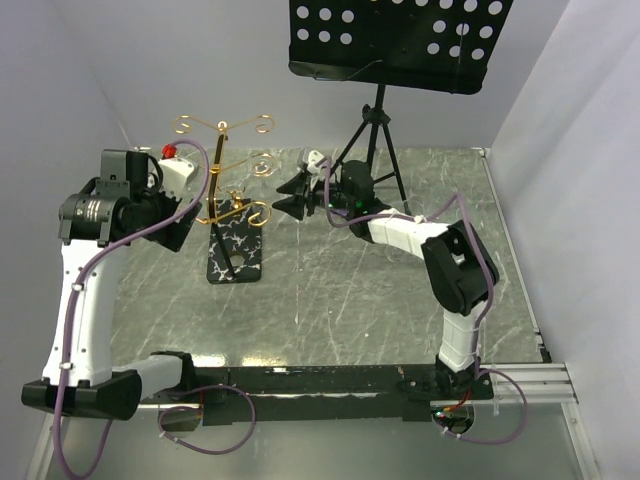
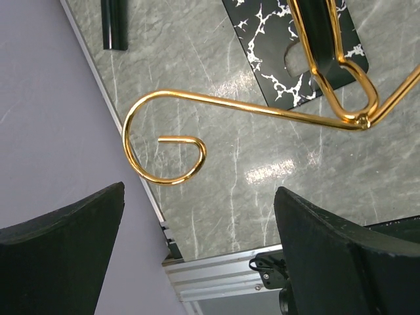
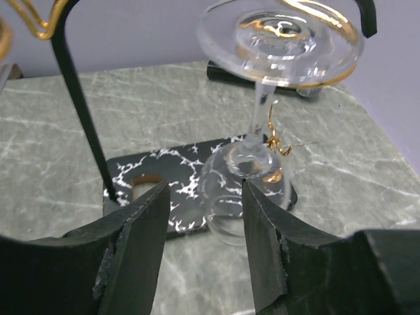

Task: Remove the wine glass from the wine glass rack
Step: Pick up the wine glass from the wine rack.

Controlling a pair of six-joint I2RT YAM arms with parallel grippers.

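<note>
Approaching for the grasp, as we judge it. The clear stemmed wine glass hangs bowl-down from a curled arm of the gold metal tree rack with the black white-veined base, which stands on the grey-green veined table.

The right gripper sits low in front of the bowl. Its jaws are about half apart and hold nothing we can make out. The bowl appears just beyond the tips, offset toward the right-hand finger. The left gripper is spread wide and empty, beside a bare gold spiral.

How we would do this step:
- Shift sideways so the glass is centred between the pads before any squeeze.
- Grip softly, because thin glass may crack or slip.
- Slide the foot out along the wire rather than pulling down, since the slim rack could tip.

View comparison:
- The right wrist view alone shows foot, stem and bowl clearly.
- The top view barely registers the glass, but it shows both arms flanking the rack and the black perforated music stand behind.
- The left wrist view confirms that its arm of the rack carries no glass.
</note>
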